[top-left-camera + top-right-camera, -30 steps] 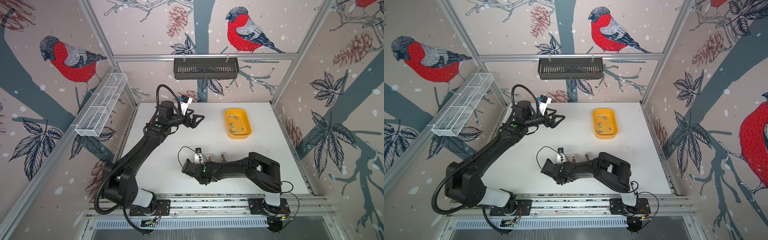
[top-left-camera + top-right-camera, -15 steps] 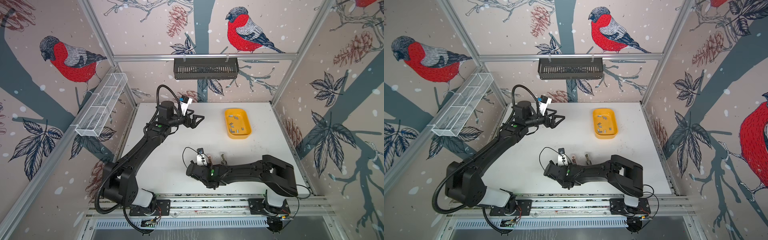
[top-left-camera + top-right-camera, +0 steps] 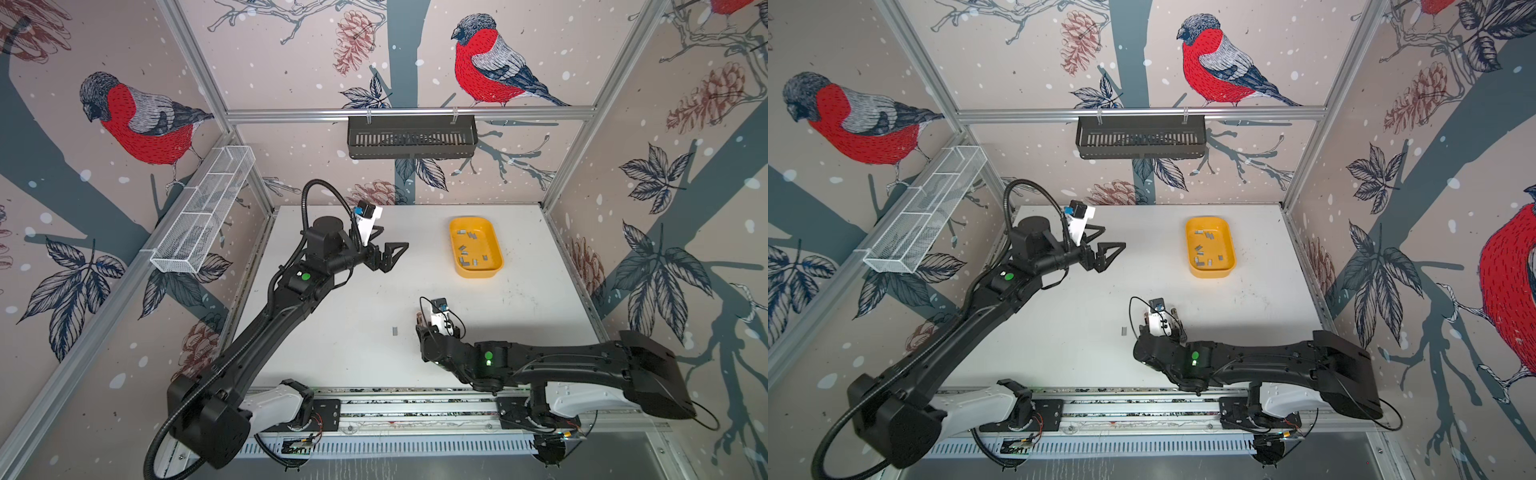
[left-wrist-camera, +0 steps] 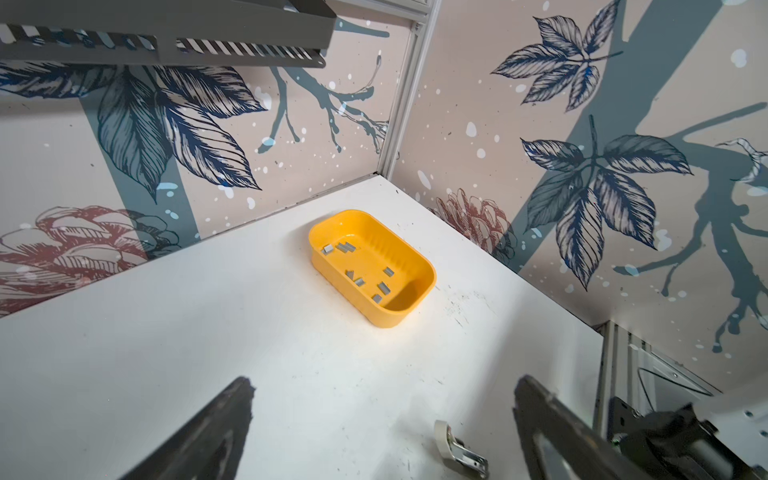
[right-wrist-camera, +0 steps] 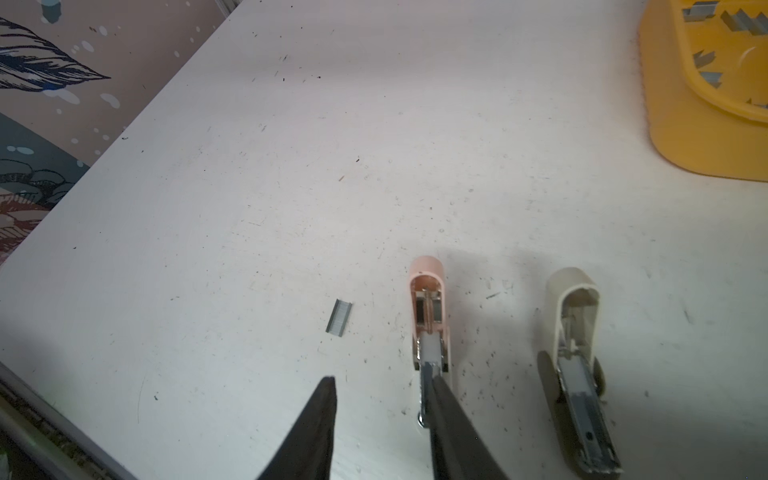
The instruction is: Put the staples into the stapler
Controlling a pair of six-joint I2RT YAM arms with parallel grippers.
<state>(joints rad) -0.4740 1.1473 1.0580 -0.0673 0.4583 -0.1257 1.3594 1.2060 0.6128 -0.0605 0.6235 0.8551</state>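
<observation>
Right gripper pulled back rightward, half open, empty, staple strip on counter beside pink stapler, left gripper wide.

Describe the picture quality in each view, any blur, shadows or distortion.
In both top views a wide-angle lens splays the walls; light is even, shadows on the table faint. Left wrist view: tray sharp, left gripper's fingers blurred up close. Right wrist view: staple strip crisp, pink stapler throwing a soft shadow, right gripper's fingers dark and soft.
</observation>
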